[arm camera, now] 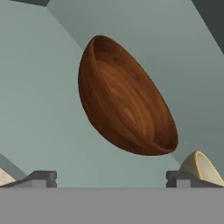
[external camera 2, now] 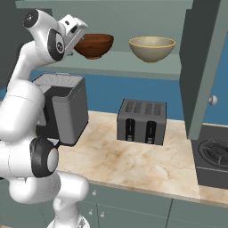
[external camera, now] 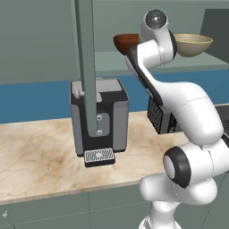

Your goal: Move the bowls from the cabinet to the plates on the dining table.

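A: What stands on the open cabinet (external camera 2: 133, 62) shelf?

B: Two bowls. The brown wooden bowl (external camera 2: 94, 45) sits toward the left of the pale shelf in the right base view, and the pale olive bowl (external camera 2: 152, 48) stands beside it to the right, apart from it. In the left base view the brown wooden bowl (external camera: 125, 43) shows partly behind the arm, and the pale olive bowl (external camera: 194, 44) shows on the arm's far side.

A: Where is the gripper?

B: The gripper (arm camera: 111, 178) is raised to shelf height, just beside the brown wooden bowl. In the hand view the two finger tips (arm camera: 43, 178) stand far apart at the bottom, jaws spread wide, with the brown wooden bowl (arm camera: 124, 98) ahead of them and not between them. Nothing is gripped. The pale olive bowl (arm camera: 201, 168) peeks in at the lower right (the hand view is rolled, so the bowls appear tilted).

A: And below the shelf?

B: A marble worktop (external camera 2: 133, 160) backed by a blue strip carries a coffee machine (external camera: 99, 120) and a four-slot toaster (external camera 2: 141, 120). One cabinet door (external camera: 86, 67) hangs open in front of the coffee machine in the left base view; the other door (external camera 2: 202, 67) stands open at the right of the right base view, above a stove burner (external camera 2: 213, 153)
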